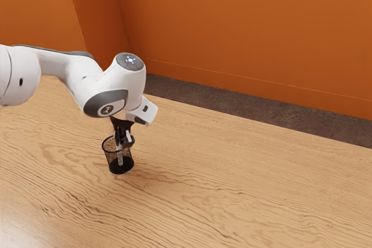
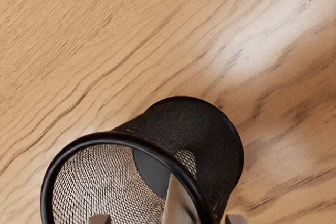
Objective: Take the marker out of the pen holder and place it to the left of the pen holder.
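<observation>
The black mesh pen holder [image 1: 121, 167] stands upright on the table, directly below my gripper [image 1: 124, 140]. Through its mesh the pale marker [image 1: 120, 157] is visible, standing inside and reaching up to my fingers. In the wrist view the round rim of the pen holder [image 2: 113, 137] lies close under my hand. The pale marker [image 2: 178, 203] leans inside near one side of that rim. My gripper [image 2: 168, 219] has its two tips wide apart, one on each side of the marker, with gaps between them and it.
The wooden table [image 1: 232, 184] extends around the pen holder and toward the exterior view's right. Behind its far edge are a dark floor strip [image 1: 232, 108] and an orange wall [image 1: 250, 33].
</observation>
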Controlling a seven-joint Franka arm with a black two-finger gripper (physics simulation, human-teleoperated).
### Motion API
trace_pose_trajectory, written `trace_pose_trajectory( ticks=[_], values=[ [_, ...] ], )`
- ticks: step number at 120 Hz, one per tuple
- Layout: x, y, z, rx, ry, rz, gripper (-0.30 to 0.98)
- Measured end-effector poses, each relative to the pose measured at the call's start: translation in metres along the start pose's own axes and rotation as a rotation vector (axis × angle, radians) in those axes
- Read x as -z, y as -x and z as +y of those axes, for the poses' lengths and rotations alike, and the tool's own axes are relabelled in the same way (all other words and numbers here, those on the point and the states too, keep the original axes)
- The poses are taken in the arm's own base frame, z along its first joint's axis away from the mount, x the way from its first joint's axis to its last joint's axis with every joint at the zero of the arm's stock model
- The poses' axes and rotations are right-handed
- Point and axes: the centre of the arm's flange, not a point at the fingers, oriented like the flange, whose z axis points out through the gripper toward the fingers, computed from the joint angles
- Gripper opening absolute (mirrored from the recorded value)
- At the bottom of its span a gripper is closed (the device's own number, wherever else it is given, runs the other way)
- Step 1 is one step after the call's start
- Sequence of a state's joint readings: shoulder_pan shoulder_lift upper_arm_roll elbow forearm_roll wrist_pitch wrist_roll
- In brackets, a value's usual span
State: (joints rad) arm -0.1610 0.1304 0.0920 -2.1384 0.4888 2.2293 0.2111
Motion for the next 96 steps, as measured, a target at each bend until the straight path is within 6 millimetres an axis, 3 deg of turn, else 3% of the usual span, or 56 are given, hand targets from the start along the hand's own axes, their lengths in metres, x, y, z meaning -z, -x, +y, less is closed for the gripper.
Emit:
trace_pose_trajectory(
  ticks=[33, 74, 81, 96],
  values=[
    [0.000, 0.004, 0.000, 0.000, 0.001, 0.000, 0.15],
    [0.000, 0.007, -0.004, 0.014, -0.003, -0.001, -0.05],
    [0.013, 0.010, -0.009, 0.038, -0.007, 0.018, -0.06],
    [0.063, 0.032, -0.028, 0.161, 0.042, 0.077, -0.08]
  ],
)
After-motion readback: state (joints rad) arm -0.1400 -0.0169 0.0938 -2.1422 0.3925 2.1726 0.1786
